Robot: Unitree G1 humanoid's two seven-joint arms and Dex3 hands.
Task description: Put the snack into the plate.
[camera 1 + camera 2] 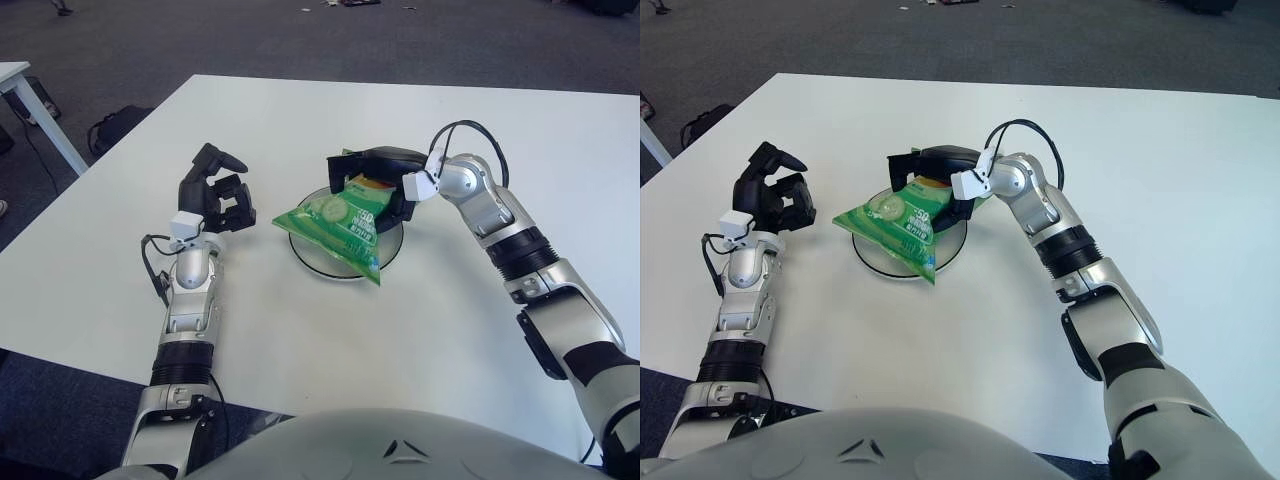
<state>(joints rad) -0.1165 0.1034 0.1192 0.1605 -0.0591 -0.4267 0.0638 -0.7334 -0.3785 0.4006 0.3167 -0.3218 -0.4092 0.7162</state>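
A green snack bag (pixel 340 222) lies across a white plate with a dark rim (pixel 330 264) in the middle of the white table. My right hand (pixel 375 180) is opening around the bag's far end, right above the plate's back rim. The bag's near corner hangs over the plate's front edge. My left hand (pixel 213 195) is held up to the left of the plate, fingers curled, holding nothing.
The white table (pixel 330 330) stretches around the plate on all sides. A dark bag (pixel 112 127) lies on the floor past the table's left edge, next to the leg of another white table (pixel 35 118).
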